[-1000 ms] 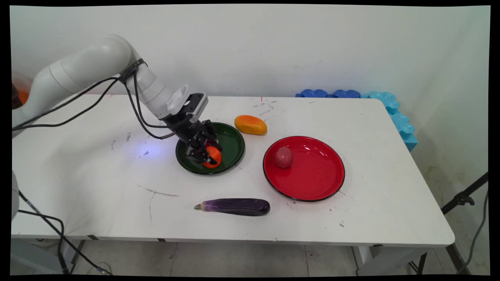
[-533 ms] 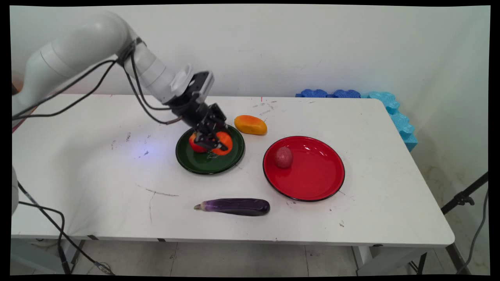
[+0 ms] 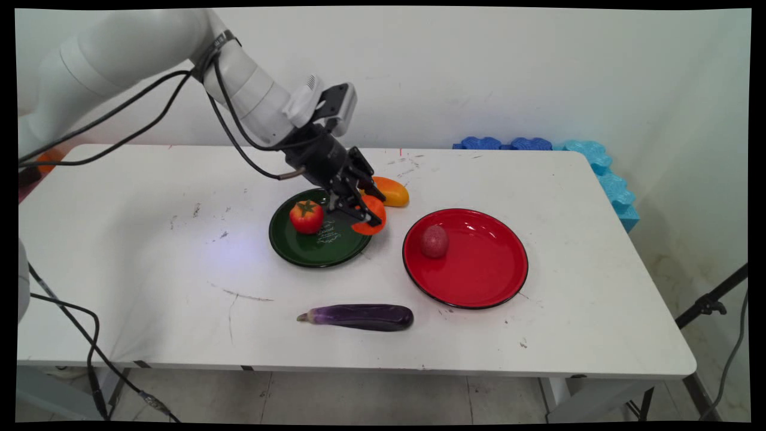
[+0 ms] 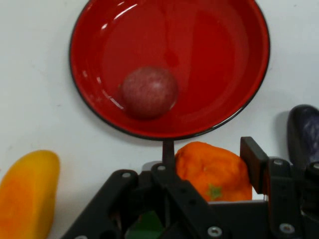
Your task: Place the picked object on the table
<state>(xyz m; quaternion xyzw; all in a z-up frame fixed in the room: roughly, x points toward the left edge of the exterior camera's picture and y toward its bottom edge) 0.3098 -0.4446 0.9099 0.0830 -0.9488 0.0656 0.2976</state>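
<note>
The gripper (image 3: pixel 366 214) is clamping an orange fruit (image 3: pixel 370 215) between its fingers, holding it in the air over the right rim of the green plate (image 3: pixel 299 251). A tomato (image 3: pixel 306 216) is sitting on that plate, to the left of the gripper. A mango (image 3: pixel 394 191) is lying on the surface (image 3: pixel 149 269) just behind the gripper. To the right, a red plate (image 3: pixel 479 269) is carrying a dark red ball-shaped fruit (image 3: pixel 434 241). An eggplant (image 3: pixel 359 316) is lying nearer the front edge, well apart from the plates.
</note>
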